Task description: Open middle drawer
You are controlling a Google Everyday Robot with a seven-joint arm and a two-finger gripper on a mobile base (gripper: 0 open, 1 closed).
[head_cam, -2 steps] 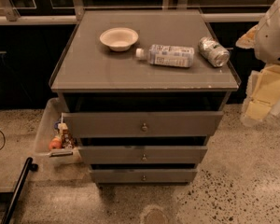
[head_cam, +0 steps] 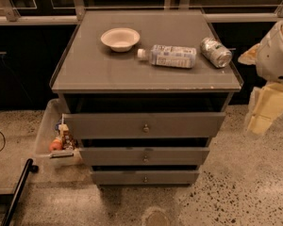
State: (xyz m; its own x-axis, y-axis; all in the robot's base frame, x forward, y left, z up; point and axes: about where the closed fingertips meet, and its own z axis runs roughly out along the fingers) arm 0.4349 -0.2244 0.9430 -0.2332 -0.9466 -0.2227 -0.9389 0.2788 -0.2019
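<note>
The middle drawer [head_cam: 144,156] is the wide, shallow grey front with a small round knob [head_cam: 145,157] at its centre. It sits between the taller top drawer [head_cam: 144,125] and the narrower bottom drawer [head_cam: 145,177]. The three fronts stand stepped, the top one furthest out. My gripper [head_cam: 265,111], with cream-coloured fingers, hangs from the white arm [head_cam: 277,53] at the right edge. It is to the right of the cabinet, about level with the top drawer, and touches nothing.
On the cabinet top [head_cam: 85,74] are a white bowl [head_cam: 120,38], a plastic bottle lying down [head_cam: 170,56] and a can on its side [head_cam: 215,52]. A clear bin with items [head_cam: 56,138] stands at the cabinet's left. A black pole [head_cam: 16,192] lies on the floor.
My gripper has dropped slightly lower at the right of the cabinet. The drawers and the objects on top have not moved.
</note>
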